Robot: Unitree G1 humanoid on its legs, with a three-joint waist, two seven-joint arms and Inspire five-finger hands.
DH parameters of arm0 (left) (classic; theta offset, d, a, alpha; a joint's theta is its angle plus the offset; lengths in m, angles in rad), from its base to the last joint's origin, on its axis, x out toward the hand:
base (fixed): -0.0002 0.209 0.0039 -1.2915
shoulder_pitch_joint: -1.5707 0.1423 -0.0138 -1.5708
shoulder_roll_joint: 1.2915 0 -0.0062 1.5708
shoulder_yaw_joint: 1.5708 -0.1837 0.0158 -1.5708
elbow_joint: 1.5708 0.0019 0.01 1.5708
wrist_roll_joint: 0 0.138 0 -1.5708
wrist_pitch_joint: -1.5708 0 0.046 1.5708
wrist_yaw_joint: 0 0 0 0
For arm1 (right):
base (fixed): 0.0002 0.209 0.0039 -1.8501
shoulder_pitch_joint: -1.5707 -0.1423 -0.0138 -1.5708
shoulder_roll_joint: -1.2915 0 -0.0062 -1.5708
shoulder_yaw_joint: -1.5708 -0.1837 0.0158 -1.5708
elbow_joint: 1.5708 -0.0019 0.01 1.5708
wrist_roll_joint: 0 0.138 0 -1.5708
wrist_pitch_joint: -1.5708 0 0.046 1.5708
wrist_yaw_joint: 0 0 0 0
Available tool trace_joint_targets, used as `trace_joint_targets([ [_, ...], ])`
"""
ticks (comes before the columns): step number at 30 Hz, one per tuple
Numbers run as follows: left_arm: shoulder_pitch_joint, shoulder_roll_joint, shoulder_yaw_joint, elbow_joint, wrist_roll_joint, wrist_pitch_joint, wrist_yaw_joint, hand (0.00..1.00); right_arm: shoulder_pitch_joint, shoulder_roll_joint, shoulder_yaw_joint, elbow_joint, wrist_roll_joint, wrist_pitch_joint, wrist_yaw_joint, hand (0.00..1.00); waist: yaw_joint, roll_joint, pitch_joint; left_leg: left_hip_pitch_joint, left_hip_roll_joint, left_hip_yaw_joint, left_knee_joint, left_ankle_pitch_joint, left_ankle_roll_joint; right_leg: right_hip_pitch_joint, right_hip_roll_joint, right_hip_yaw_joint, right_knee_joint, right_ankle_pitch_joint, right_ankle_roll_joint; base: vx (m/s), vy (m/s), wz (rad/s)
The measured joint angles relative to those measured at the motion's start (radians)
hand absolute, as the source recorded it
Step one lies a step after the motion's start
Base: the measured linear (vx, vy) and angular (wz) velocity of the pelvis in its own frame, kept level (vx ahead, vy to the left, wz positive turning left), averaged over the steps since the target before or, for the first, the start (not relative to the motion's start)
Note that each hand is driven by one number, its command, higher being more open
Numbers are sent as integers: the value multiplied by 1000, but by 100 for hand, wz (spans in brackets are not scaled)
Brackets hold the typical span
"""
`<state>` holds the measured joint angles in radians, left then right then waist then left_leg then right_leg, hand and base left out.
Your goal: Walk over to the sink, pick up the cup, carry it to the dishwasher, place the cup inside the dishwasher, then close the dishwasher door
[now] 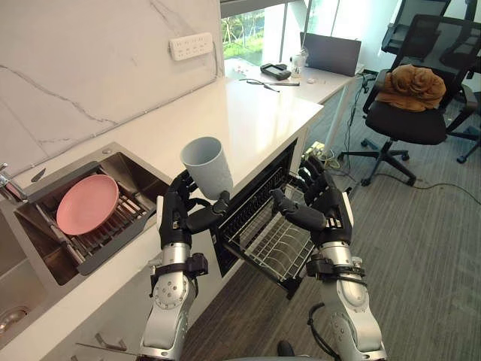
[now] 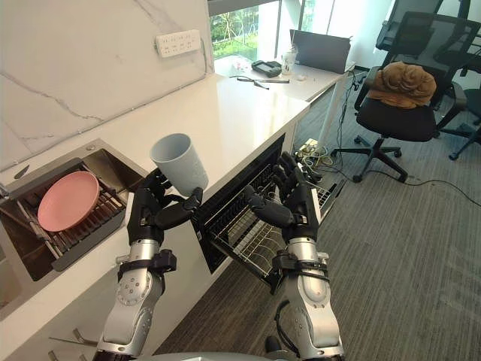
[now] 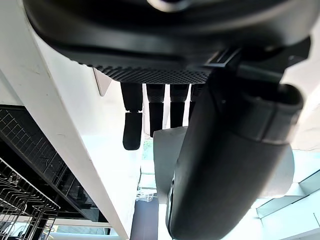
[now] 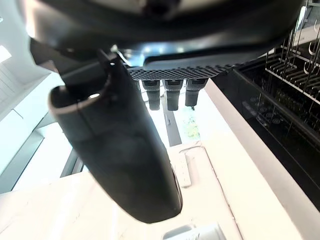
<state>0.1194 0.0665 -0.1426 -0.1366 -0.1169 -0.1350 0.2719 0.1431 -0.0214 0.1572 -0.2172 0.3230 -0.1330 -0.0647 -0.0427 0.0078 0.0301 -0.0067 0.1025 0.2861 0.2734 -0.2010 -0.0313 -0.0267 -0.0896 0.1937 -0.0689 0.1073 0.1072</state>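
Note:
My left hand (image 1: 179, 214) is shut on a pale blue-grey cup (image 1: 208, 164), held upright above the counter's front edge with the thumb across its base. The left wrist view shows the cup (image 3: 162, 160) between thumb and fingers (image 3: 150, 110). The dishwasher's wire rack (image 1: 274, 244) stands pulled out from the dark opening under the counter, just right of the cup. My right hand (image 1: 325, 207) hovers over the rack with relaxed fingers and holds nothing. The sink (image 1: 45, 252) lies to the left.
A pink plate (image 1: 87, 204) rests on a drain rack inside the sink. The white counter (image 1: 248, 120) runs back to a desk with a laptop (image 1: 331, 54). An office chair (image 1: 409, 98) with a brown bundle stands at the right; cables lie on the floor.

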Motion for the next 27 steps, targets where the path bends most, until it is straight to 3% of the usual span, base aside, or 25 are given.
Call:
trace_joint_targets([
  [13, -49, 15, -87, 79, 41, 15, -53, 30, -24, -18, 76, 1, 47, -6, 53, 90, 0, -3, -8, 18, -8, -3, -43, 19, -1, 6, -2, -9, -8, 1, -1, 0, 0, 1],
  [27, -63, 12, -184, 69, 42, 16, -61, 30, -23, -16, 86, 20, -8, -6, 21, 90, 0, -13, -36, 20, -18, -25, -72, 34, -2, 11, -10, -37, -15, 1, -1, -16, -9, 4],
])
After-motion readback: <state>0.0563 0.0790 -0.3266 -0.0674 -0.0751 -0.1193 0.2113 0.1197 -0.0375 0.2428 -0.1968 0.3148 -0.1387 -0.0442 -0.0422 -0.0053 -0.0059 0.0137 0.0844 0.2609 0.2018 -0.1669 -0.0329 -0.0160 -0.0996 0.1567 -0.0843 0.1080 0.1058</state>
